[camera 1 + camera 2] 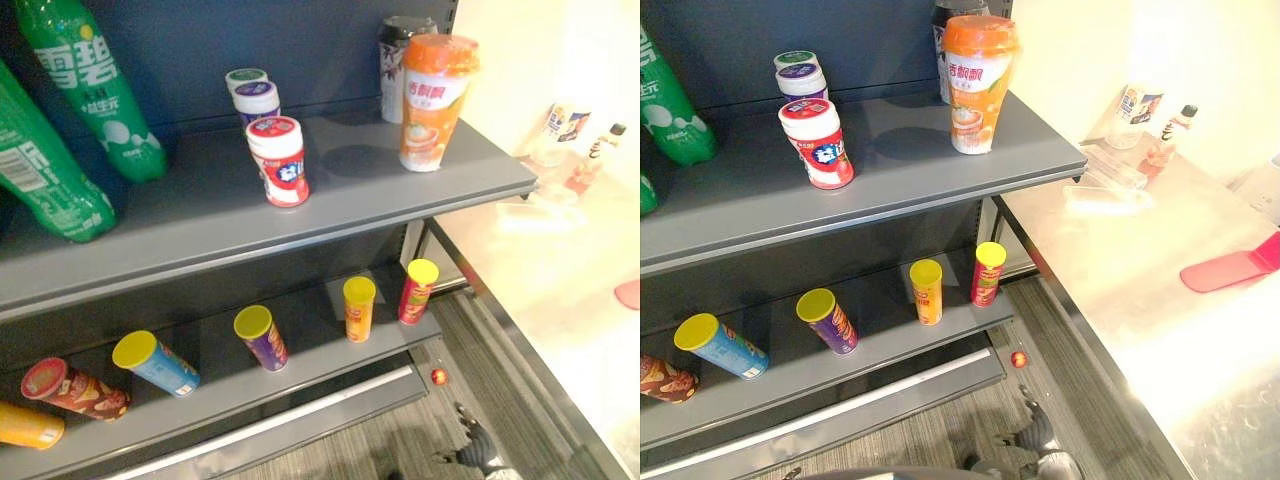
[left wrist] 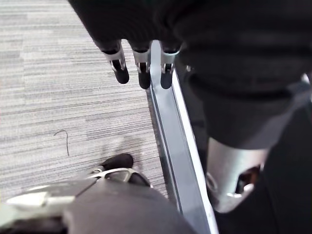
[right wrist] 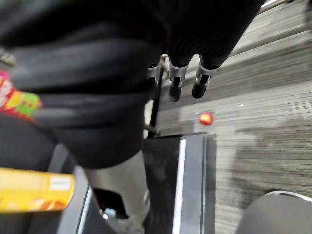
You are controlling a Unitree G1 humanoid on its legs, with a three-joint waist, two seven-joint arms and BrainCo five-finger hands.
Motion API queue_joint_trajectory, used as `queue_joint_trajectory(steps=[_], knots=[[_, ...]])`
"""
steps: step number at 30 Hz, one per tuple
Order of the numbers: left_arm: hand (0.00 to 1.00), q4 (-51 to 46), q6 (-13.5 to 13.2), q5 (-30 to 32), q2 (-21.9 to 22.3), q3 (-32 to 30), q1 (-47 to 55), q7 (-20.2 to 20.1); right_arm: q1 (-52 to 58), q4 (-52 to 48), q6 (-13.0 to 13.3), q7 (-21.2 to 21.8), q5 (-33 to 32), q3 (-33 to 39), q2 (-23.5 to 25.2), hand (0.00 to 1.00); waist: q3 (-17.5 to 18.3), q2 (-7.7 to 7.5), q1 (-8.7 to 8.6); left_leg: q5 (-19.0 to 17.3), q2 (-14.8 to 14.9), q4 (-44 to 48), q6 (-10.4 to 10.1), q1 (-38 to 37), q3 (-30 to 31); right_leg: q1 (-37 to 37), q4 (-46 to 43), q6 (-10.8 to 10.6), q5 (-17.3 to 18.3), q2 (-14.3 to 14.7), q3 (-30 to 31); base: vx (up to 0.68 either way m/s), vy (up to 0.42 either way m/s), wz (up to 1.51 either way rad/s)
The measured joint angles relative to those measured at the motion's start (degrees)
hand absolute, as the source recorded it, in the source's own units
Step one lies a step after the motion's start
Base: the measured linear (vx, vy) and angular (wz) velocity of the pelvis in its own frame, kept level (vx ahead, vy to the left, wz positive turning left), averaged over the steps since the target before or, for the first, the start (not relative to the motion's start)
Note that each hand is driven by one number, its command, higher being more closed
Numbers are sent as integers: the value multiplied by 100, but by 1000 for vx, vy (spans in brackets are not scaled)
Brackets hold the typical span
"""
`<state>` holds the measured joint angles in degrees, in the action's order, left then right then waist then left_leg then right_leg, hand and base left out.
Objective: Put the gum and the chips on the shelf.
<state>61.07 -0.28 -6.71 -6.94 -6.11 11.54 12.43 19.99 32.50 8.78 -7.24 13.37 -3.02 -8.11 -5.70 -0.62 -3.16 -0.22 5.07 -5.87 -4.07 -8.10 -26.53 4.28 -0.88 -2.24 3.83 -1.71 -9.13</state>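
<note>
A red-and-white gum bottle stands on the grey upper shelf, with two more gum bottles, purple-lidded and green-lidded, right behind it. On the lower shelf stand several chips cans: red, yellow, purple, blue, brown and orange. My left hand hangs over the carpet by the shelf's base rail, fingers straight and holding nothing. My right hand hangs low beside the shelf, open and bare, with a yellow can nearby.
Two green soda bottles lean at the upper shelf's left; an orange cup and a dark cup stand at its right. A steel counter with small bottles and a pink object lies right. A small red ball rests on the carpet.
</note>
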Motion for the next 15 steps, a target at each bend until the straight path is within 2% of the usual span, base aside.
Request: queue_joint_trajectory(steps=[5, 7, 10, 15], knots=[[0, 42, 3, -306, 105, -339, 4, 9, -246, 891, -19, -515, -270, 413, 243, 0, 14, 25, 12, -13, -10, -1, 6, -57, 40, 101, 76, -15, -11, -1, -28, 3, -14, 4], [0, 52, 15, -487, 165, -449, 5, 20, -359, 1177, -119, -636, -271, 528, 260, 0, 14, 33, 25, -17, -17, -3, 10, -69, 44, 110, 76, -16, -10, -6, -33, 0, 0, 0], [0, 108, 32, -830, 234, -596, 12, 19, -559, 1701, -366, -591, -358, 840, 308, 0, 11, 40, 31, -18, -33, -5, 12, -88, 72, 146, 87, -17, -11, -20, -69, 12, -5, 6], [0, 273, 51, -1113, 281, -778, -22, 15, -729, 2388, -757, -277, -508, 1219, 356, 0, 2, 43, 31, -27, -64, -6, 26, -156, 227, 331, 176, -25, -14, -50, -234, 12, -9, 16]])
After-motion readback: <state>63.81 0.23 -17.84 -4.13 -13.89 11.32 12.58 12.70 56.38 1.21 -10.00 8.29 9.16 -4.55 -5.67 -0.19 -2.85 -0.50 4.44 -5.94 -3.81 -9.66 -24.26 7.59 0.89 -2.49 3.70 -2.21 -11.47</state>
